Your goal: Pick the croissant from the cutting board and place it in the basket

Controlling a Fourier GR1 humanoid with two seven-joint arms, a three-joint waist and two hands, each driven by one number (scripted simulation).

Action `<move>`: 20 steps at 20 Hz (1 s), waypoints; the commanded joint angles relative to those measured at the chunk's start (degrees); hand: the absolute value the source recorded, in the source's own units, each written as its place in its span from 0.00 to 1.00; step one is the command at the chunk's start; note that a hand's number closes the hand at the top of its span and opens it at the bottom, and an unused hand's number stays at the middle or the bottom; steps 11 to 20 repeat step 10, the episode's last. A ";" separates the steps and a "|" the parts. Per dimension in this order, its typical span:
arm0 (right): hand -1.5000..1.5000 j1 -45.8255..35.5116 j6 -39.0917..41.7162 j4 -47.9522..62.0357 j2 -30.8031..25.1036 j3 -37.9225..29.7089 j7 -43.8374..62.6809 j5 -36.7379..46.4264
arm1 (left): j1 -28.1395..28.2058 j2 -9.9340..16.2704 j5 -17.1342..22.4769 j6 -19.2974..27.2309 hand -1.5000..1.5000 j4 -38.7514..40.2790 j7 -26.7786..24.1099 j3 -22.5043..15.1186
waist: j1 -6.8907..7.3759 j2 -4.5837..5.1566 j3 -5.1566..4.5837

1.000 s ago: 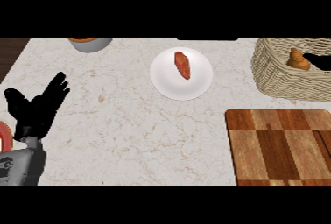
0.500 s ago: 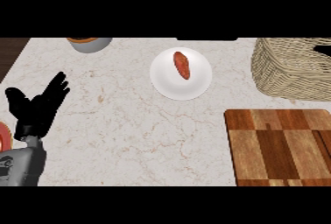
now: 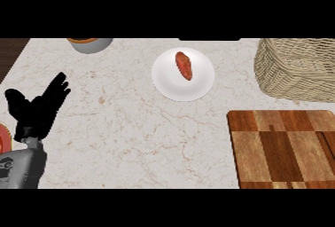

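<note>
Grey-sleeved, the left hand (image 3: 39, 108) rested open with fingers up, the bare cutting board (image 3: 282, 148) lay well to its right, a plate (image 3: 183, 74) beyond, and farthest off the basket (image 3: 297, 68), no croissant showing.

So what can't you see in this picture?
- Inside the basket: the head view shows only its woven wall, and the right edge cuts it off, so I cannot tell if the croissant is in there.
- The right hand: not in view.
- The bowl: cut off by the top edge.
- A red thing at the left edge: mostly cut off.
- The board: its right side is cut off.
</note>
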 commanded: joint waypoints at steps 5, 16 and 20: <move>0.00 9.08 18.76 13.01 -15.38 -4.65 -7.18 -4.98 | 0.40 0.23 -0.23 -0.49 0.50 0.25 -0.29 -0.15 | -0.03 0.09 0.11; 0.00 13.59 25.78 19.93 -20.93 -4.78 -13.38 -4.28 | -0.25 -0.56 0.65 -0.36 0.50 -0.40 -0.11 -0.01 | 0.75 0.47 0.27; 0.00 13.59 25.78 19.93 -20.93 -4.78 -13.38 -4.28 | -0.25 -0.56 0.65 -0.36 0.50 -0.40 -0.11 -0.01 | 0.75 0.47 0.27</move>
